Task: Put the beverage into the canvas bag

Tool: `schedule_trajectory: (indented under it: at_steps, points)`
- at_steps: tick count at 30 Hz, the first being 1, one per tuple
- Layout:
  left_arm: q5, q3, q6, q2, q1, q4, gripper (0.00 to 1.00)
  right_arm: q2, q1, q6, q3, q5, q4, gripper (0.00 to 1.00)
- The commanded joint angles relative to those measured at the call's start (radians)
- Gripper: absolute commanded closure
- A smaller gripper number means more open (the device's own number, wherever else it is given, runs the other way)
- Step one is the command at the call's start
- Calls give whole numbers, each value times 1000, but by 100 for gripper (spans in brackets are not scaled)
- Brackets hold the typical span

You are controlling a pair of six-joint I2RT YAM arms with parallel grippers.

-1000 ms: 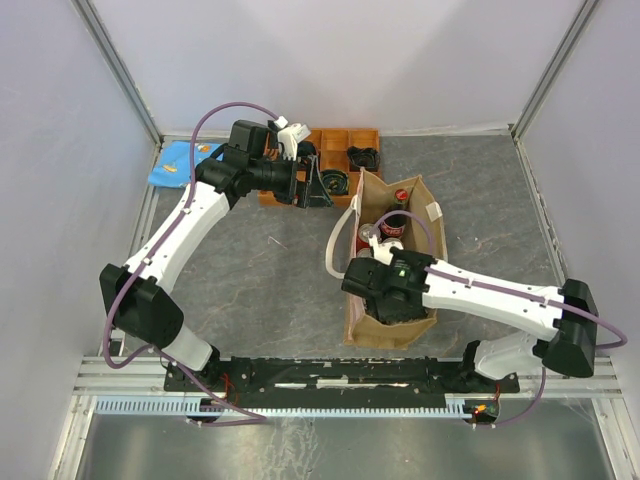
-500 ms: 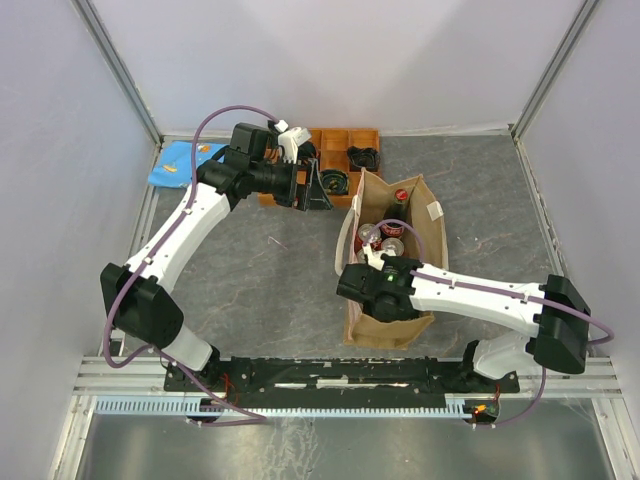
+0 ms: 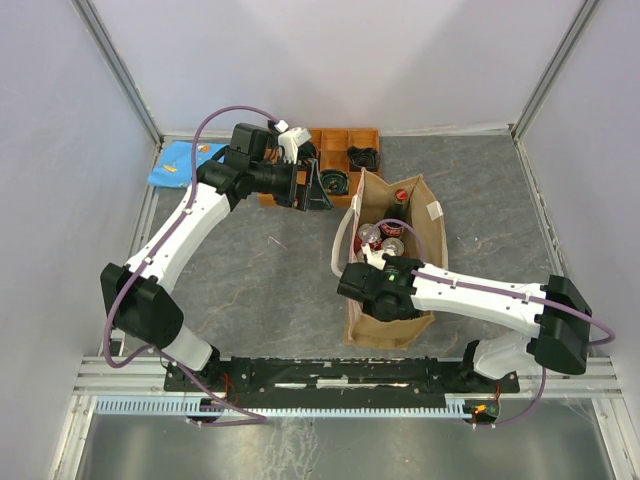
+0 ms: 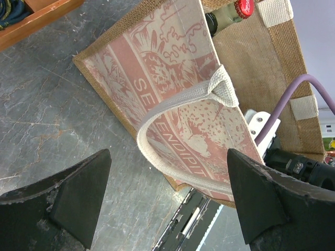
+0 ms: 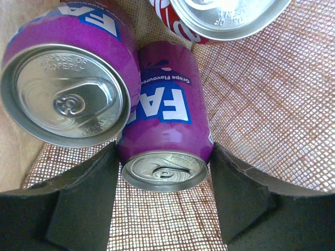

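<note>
The canvas bag (image 3: 372,328) stands open at mid-table, tan with red print and a whitish loop handle (image 4: 172,104). My right gripper (image 3: 380,262) reaches down into it. In the right wrist view its two pads press both sides of a purple grape soda can (image 5: 165,125), the beverage, lying against the bag's woven wall (image 5: 261,104). A second purple can (image 5: 68,89) and a red can (image 5: 220,15) sit beside it. My left gripper (image 3: 318,188) hovers open and empty beside the bag (image 4: 172,63), its fingertips (image 4: 84,183) wide apart.
An orange compartment tray (image 3: 340,140) with dark items stands behind the bag, under my left wrist. A red-capped bottle (image 3: 401,196) stands in the bag's far end. A blue packet (image 3: 180,162) lies at the back left corner. Grey walls enclose the table.
My right arm has moved a little lower into the bag. The left arm has hardly moved.
</note>
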Motion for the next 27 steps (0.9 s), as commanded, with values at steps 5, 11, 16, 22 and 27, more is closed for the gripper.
schedule_trajectory:
  at_steps: [5, 11, 16, 22, 27]
  points:
    - [0, 9, -1, -32, -4, 23, 3, 30, 12, -11, -14, -100, 30, 61]
    - [11, 15, 3, -25, -4, 21, 3, 8, 12, -38, 110, -41, -86, 24]
    - [18, 17, 8, -21, -4, 23, 3, 20, 12, -61, 206, -8, -162, 14]
    - [26, 19, 13, -17, -4, 23, 3, 30, 12, -71, 243, -19, -184, 7]
    - [29, 22, 15, -19, -4, 23, 3, 24, 13, -70, 285, 14, -211, 3]
